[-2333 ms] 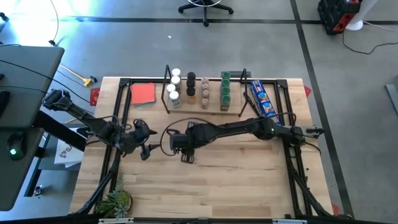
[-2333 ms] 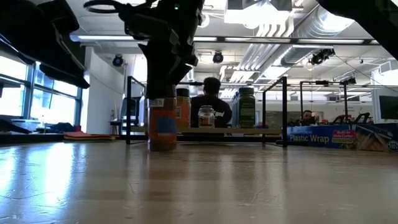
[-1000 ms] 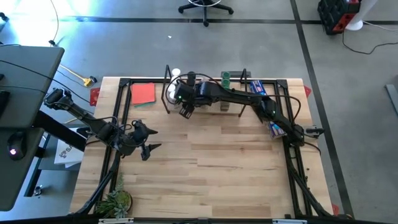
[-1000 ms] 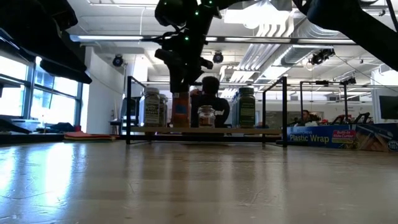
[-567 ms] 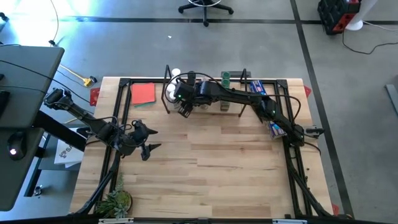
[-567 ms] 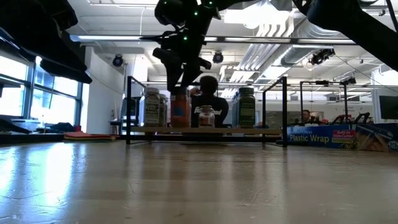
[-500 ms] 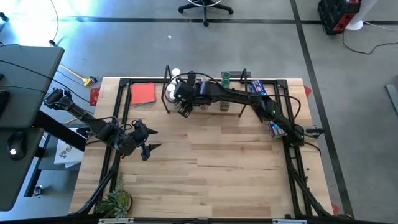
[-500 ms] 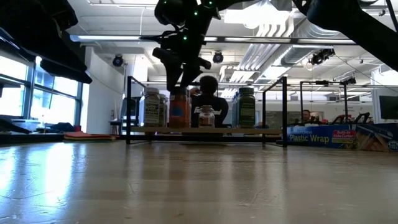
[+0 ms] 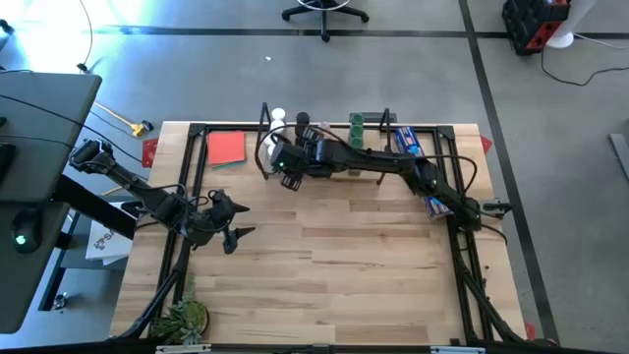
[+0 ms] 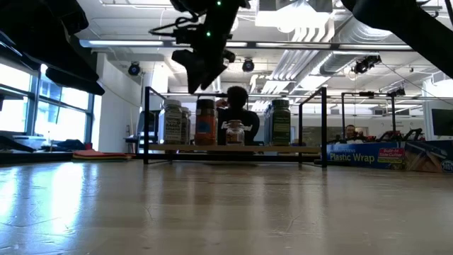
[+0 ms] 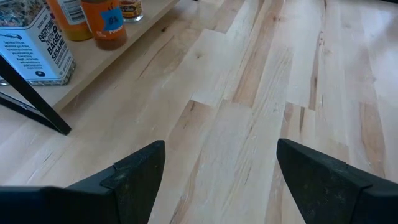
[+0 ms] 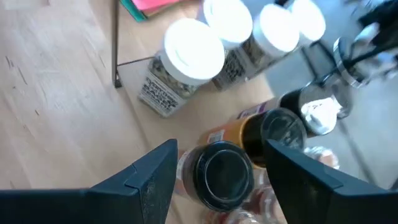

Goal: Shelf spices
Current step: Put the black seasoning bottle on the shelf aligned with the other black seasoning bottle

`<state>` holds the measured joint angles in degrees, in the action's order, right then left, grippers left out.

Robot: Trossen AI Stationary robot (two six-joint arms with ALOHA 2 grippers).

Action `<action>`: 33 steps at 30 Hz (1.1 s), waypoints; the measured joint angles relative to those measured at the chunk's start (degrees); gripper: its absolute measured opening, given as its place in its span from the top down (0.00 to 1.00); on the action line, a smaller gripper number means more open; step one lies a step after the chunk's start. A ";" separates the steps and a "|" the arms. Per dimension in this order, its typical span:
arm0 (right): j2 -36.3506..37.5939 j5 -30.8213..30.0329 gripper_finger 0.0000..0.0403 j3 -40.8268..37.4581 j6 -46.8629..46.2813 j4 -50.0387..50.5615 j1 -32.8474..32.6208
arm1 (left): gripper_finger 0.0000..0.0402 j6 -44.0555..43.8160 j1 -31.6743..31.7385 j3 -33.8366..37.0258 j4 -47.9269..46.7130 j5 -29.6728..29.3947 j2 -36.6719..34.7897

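The spices stand in rows on the shelf at the table's far edge: white-capped jars at its left end, black-capped ones beside them. An orange-brown jar with a black cap stands upright on the board. My right gripper hangs open just above it, one finger on either side, touching nothing. My left gripper waits open over the table's left part, with nothing between its fingers.
A red-orange card lies left of the shelf and a blue package right of it. A small plant sits at the near left corner. Bare wood lies in front of the shelf. A person sits beyond the table.
My right gripper has set the orange-brown jar on the shelf board beside the white-capped jars, let go of it and risen clear, rolling a little. The jar stays upright on the board.
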<state>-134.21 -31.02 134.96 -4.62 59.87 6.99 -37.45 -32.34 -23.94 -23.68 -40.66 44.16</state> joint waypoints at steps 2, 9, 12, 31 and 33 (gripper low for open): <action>0.54 -1.52 0.42 0.00 1.92 -0.71 -0.98 | 0.24 0.00 -0.02 0.00 0.02 0.00 0.00; 2.18 14.85 0.42 0.09 8.53 3.42 -3.68 | 0.24 -0.46 -1.33 0.00 0.07 -0.47 -0.01; 2.18 19.24 0.44 -1.66 6.48 6.61 -2.93 | 0.24 -0.57 -2.01 0.00 0.13 -0.60 0.00; 1.98 10.45 0.56 -8.23 4.61 0.63 -0.24 | 0.24 -0.92 -3.13 0.00 1.09 -2.54 0.07; 2.05 11.42 0.56 -7.48 3.71 1.83 -1.07 | 0.24 -1.01 -3.13 0.00 1.08 -2.52 0.08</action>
<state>-132.16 -19.60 127.48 -0.91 61.70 5.92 -38.46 -35.46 -23.94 -22.60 -43.19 44.24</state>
